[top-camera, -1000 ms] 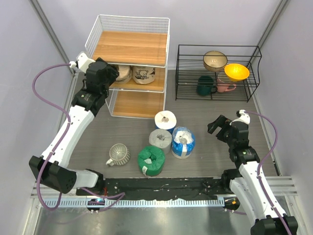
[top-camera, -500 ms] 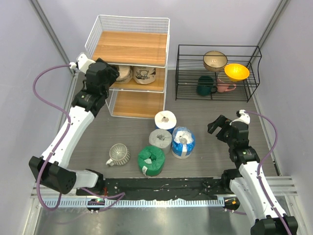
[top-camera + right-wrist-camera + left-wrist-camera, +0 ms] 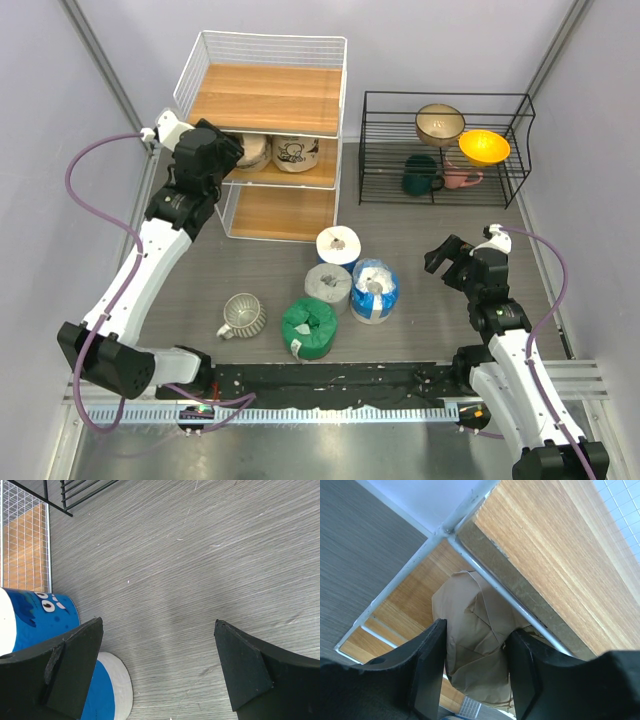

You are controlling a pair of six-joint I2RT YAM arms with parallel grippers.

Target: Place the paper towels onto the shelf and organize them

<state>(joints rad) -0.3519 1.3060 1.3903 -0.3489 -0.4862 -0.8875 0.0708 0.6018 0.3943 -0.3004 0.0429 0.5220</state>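
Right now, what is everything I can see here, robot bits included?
shelf: one, white wire with wooden boards, back left
tan paper towels: two, shelf's middle tier
white-blue paper towel: one, on the table in front of the shelf
grey paper towel: one, table centre
blue-white paper towel: one, right of the grey one
green paper towel: one, nearest the arms
pale mug: one, ribbed, left of the green one
black wire rack: one, back right
gold bowl: one, in that rack
orange bowl: one, beside the gold one
dark green mug: one, in the rack
pink mug: one, beside it
table: one, grey
left gripper: black, half open around the left tan paper towel
right gripper: black, open, over the table's right side
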